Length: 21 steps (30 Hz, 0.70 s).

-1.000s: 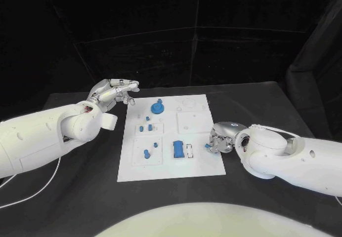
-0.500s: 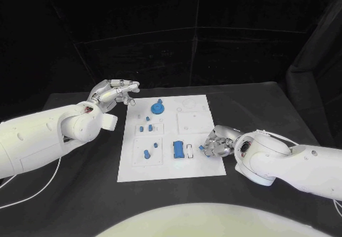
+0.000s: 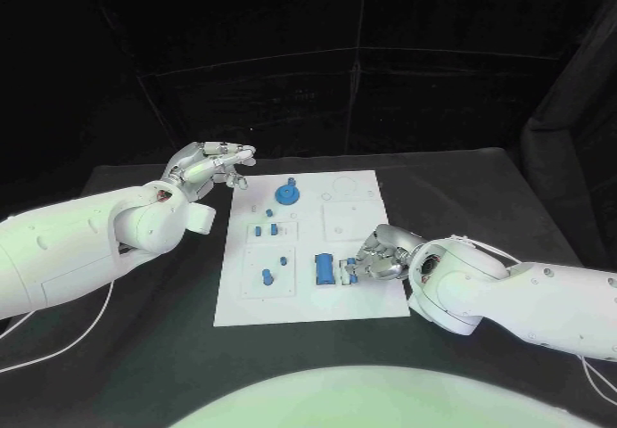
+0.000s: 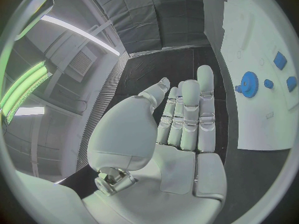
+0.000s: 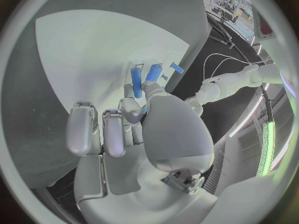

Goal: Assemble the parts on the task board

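your task board (image 3: 308, 303) lies flat in the middle of the black worktop (image 3: 476, 187), a white plate running from 12 to 6 o'clock in the head view.

your right hand (image 3: 378, 256) sits over the board's right edge, at about 4 o'clock from the board's centre. its fingers are curled in, and their tips come down at the blue rectangular block (image 3: 323, 270) and the small blue piece (image 3: 347, 272) just beside it. in the right wrist view the fingertips (image 5: 131, 104) are bunched against a blue cylinder-like part (image 5: 136, 82), with a second blue part (image 5: 153, 72) right next to it. you cannot tell for sure whether the hand actually has hold of a part or only touches it.

your left hand (image 3: 206, 166) hangs off the board's upper left corner, at about 10 o'clock, clear of the plate. the left wrist view shows its fingers (image 4: 187, 112) stretched out side by side with nothing in them.

the blue gear (image 3: 284, 193) stands near the board's top at 12 o'clock. below it, small blue pegs (image 3: 264, 231) sit in the left column at 9 o'clock, and more blue pieces (image 3: 270, 272) lie toward 7 o'clock.
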Tool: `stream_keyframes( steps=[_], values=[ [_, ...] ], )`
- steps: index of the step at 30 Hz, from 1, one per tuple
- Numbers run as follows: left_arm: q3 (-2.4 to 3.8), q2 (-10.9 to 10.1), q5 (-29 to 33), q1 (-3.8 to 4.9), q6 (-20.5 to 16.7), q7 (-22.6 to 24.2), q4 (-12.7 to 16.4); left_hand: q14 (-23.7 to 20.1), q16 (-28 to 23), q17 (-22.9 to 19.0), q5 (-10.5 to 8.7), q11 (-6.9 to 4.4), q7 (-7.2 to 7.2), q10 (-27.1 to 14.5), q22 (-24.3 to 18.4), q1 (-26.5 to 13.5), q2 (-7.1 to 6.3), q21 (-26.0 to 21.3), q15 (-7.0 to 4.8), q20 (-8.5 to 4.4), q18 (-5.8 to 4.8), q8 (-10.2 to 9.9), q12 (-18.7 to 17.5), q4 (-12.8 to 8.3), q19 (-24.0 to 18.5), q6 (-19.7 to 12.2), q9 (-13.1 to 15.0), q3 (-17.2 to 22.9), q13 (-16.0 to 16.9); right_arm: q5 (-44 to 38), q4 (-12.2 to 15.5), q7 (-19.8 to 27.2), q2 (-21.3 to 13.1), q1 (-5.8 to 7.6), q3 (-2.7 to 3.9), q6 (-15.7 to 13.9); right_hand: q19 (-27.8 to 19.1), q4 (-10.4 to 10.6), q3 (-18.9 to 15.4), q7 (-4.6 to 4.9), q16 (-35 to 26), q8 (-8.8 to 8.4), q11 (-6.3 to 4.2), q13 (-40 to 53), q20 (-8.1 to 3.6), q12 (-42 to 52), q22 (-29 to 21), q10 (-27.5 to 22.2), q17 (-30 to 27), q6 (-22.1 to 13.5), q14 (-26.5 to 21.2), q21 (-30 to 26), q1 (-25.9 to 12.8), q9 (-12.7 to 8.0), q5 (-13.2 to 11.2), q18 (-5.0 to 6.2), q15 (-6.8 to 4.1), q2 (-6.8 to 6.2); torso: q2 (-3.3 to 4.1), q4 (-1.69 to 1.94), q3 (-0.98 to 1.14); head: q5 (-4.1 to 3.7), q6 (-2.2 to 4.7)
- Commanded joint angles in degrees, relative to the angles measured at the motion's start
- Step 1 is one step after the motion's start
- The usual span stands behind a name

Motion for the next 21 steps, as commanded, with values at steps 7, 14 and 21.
stream_keyframes(
  steps=[7,14,21],
  values=[
    [0.04,0.03,0.15,0.1,0.86,0.12,0.15,-0.37,-0.1,-0.06,-0.09,-0.04,-0.17,-0.31,-0.05,0.41,-0.05,-0.21,-0.05,0.15,0.77,0.34,0.28,-0.09,0.28,0.28,0.05,-0.38,0.05,1.27,-1.88,-0.46,1.99,0.08,0.03,0.55,0.52,-0.01,-0.83,-0.51,0.27,0.82,-0.47,0.62,-0.21,0.78,0.26,0.82,3.15,1.53,3.87,0.39,-1.35,0.41,0.67,-0.57,-0.64,0.74,-0.05,-0.08,0.0,0.17,-0.08],
    [0.04,-0.09,0.15,0.1,0.9,0.07,0.23,-0.43,-0.11,-0.13,-0.1,-0.02,-0.15,-0.39,-0.09,0.41,-0.05,-0.26,-0.04,0.15,0.76,0.34,0.29,-0.1,0.29,0.23,0.03,-0.44,0.04,1.18,-2.97,-1.18,3.05,0.08,0.03,2.88,0.56,-0.05,-1.39,-0.79,0.24,1.1,-0.71,0.49,-0.39,0.59,0.32,0.83,3.13,2.12,3.86,0.41,-1.88,0.66,-0.12,-0.59,-0.85,1.09,-0.05,0.01,0.03,0.31,-0.18],
    [0.05,-0.19,0.15,0.11,0.98,-0.02,0.33,-0.43,-0.11,-0.13,-0.1,-0.02,-0.15,-0.39,-0.09,0.41,-0.05,-0.26,-0.04,0.15,0.76,0.34,0.29,-0.1,0.29,0.23,0.03,-0.44,0.04,0.37,-3.25,-1.47,3.64,0.08,0.03,4.22,0.55,-0.27,-1.47,-0.89,0.24,1.13,-0.8,0.51,-0.43,0.6,0.31,0.85,3.13,2.17,3.86,0.4,-1.65,0.71,-0.22,-0.59,-0.91,1.08,-0.01,-0.19,0.04,0.49,-0.26]
  ],
)
